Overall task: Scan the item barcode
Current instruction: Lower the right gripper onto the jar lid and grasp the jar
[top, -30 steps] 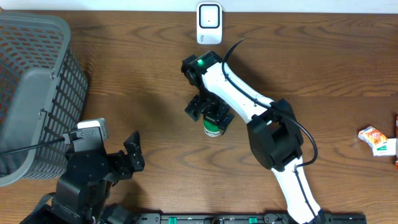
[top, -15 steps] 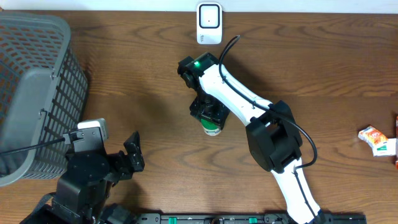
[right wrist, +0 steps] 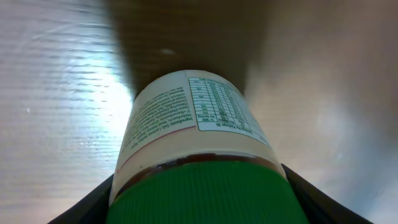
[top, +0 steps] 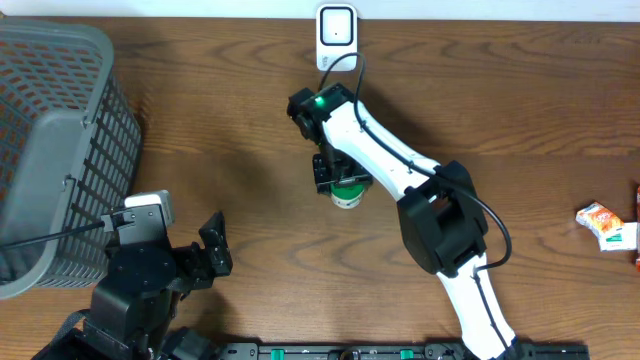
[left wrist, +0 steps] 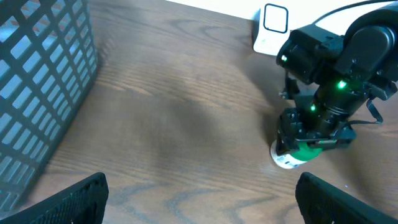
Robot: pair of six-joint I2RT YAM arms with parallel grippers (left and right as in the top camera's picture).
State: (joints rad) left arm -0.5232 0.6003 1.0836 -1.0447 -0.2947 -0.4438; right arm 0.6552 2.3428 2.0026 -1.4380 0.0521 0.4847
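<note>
- We are seeing the left end effector (top: 215,245) sitting at the lower left of the overhead view, its jaws standing wide apart and holding nothing.
- We are finding the grey basket (top: 50,140) along the left edge, on the wooden bench (top: 230,150).
- We are watching the right end effector (top: 340,180) clamping the green lid (right wrist: 202,193) of the bottle (right wrist: 193,118) at mid-frame, its printed label showing in the right wrist view.
- We are spotting the white scanner (top: 336,37) at the top centre, beyond the bottle.

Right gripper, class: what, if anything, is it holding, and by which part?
The bottle, clamped at its green screw cap by the right gripper.
</note>
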